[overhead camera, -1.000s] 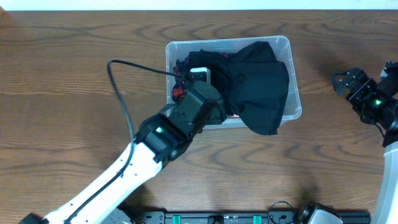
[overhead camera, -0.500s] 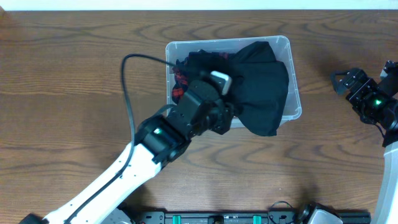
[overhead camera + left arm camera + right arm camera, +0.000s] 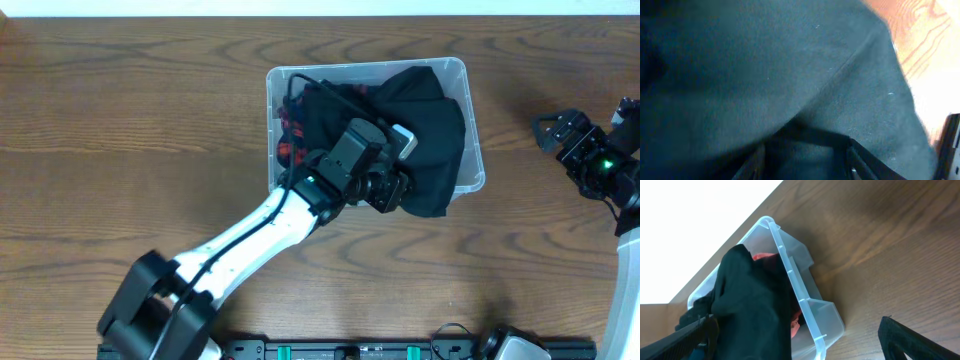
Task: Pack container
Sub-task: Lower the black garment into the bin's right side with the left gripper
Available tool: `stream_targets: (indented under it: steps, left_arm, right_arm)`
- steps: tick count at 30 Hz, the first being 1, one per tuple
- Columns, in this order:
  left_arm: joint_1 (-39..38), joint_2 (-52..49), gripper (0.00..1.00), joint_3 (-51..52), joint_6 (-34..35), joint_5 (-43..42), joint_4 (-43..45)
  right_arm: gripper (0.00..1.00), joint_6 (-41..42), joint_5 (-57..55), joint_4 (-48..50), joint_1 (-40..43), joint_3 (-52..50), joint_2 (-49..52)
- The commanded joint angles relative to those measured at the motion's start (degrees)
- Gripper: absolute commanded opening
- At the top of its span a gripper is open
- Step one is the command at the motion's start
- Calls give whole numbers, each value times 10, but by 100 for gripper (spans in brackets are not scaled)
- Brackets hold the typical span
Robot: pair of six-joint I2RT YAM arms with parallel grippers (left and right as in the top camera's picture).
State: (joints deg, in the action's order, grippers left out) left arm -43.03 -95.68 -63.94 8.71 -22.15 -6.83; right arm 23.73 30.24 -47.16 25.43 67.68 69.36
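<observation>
The container is a clear plastic bin at the middle back of the table. A black cloth fills its right half and hangs over its front right rim. My left gripper is down on this cloth at the bin's front edge. In the left wrist view the black cloth fills the frame and the fingers stand apart against it. My right gripper is open and empty, well right of the bin. The right wrist view shows its spread fingers, the container and the cloth.
A red and black item lies in the bin's left part, mostly under the cloth; something red also shows in the right wrist view. The left arm's cable arcs over the bin. Bare wooden table surrounds the bin.
My left gripper has moved right across the bin, from its front left to its front right over the black cloth. The right arm has not moved.
</observation>
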Motion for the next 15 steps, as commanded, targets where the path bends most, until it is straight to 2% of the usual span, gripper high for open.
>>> stream_targets:
  steps: [1,6,11,13,15]
  left_arm:
    - [16,-42,52,0,-3,-11,21]
    - [59,-65,47,0,103,7,60]
    - [70,-40,48,0,130,1,61]
    - [70,-8,57,0,151,1,43]
    - [70,33,74,0,161,0,29]
  right_arm:
    - [99,5,6,0,4,1,0]
    - [99,5,6,0,4,1,0]
    - [99,5,6,0,4,1,0]
    - [99,5,6,0,4,1,0]
    - [99,5,6,0,4,1,0]
